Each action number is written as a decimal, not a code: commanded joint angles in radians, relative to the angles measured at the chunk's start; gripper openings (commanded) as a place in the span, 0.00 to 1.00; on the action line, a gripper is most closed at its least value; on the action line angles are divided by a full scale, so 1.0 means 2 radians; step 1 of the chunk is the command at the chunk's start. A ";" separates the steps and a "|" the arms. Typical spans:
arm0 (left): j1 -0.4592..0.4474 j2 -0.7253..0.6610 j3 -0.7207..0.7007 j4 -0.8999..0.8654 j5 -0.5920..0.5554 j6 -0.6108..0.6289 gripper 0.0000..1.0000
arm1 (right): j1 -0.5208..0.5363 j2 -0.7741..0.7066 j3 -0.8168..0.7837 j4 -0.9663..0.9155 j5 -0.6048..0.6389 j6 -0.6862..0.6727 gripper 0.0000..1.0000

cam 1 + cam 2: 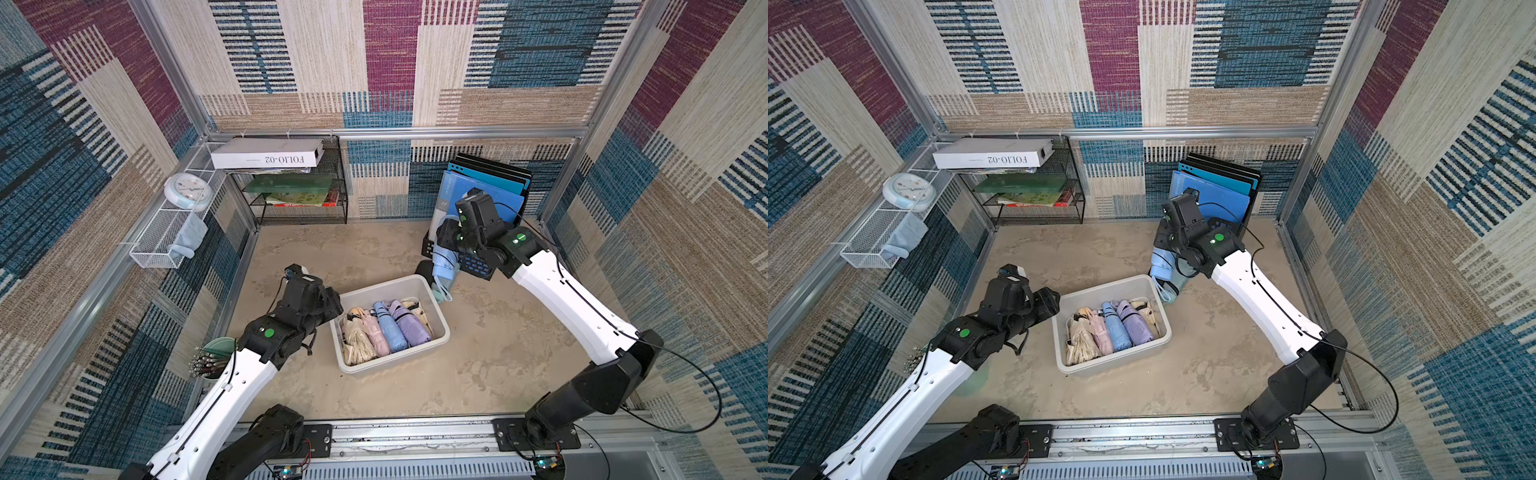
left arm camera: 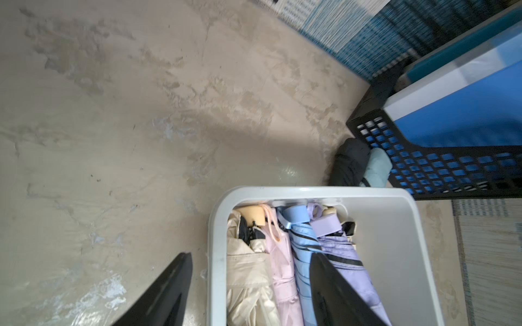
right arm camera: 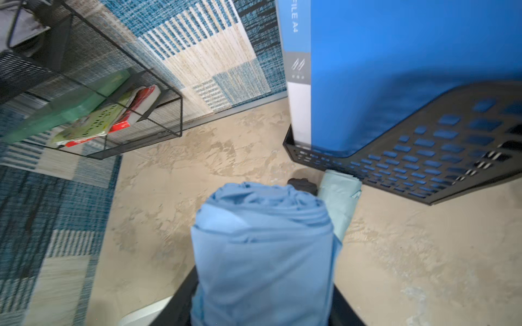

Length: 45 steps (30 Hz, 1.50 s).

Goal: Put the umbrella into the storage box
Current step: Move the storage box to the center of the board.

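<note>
Nearest you, at the bottom of the left wrist view, your left tool [image 2: 250, 255] has its fingers apart and holds nothing. One finger [image 2: 169, 288] is over the bare surface [image 2: 113, 141] and the other is above the box's contents, with the rim between them.

The storage box [image 1: 395, 362] [image 1: 1117, 362] sits at the centre of both top views. Folded umbrellas lie side by side in it: a cream umbrella [image 1: 353, 347], a pink umbrella [image 1: 376, 332], a blue umbrella [image 1: 391, 330] and a lilac umbrella [image 1: 409, 324].

Farther back, right of centre, your right tool [image 3: 261, 288] is clamped on the light-blue umbrella [image 3: 262, 254] [image 1: 444, 262]. It is outside the box, just past the far right corner.

Beyond it, a mint umbrella [image 3: 341, 192] and a black umbrella [image 2: 350, 163] lie on the surface against the black lattice file holder [image 3: 423, 158]. At the upper left, a black mesh shelf [image 1: 299, 208] stands against the back wall.
</note>
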 commanded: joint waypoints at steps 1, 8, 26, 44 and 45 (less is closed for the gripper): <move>-0.007 -0.015 0.009 0.085 0.033 0.062 0.71 | 0.003 -0.019 -0.017 0.022 -0.064 0.067 0.39; -0.071 0.017 0.039 0.203 0.138 0.060 0.81 | 0.025 -0.038 -0.061 0.072 -0.108 0.177 0.39; -0.168 0.127 0.109 0.148 0.095 0.047 0.97 | 0.089 -0.008 -0.084 0.124 -0.079 0.335 0.40; -0.171 0.134 0.088 0.171 0.078 0.028 0.39 | 0.103 0.006 -0.087 0.136 -0.063 0.372 0.41; -0.171 0.137 0.088 0.173 0.077 0.027 0.33 | 0.103 0.006 -0.090 0.136 -0.063 0.372 0.42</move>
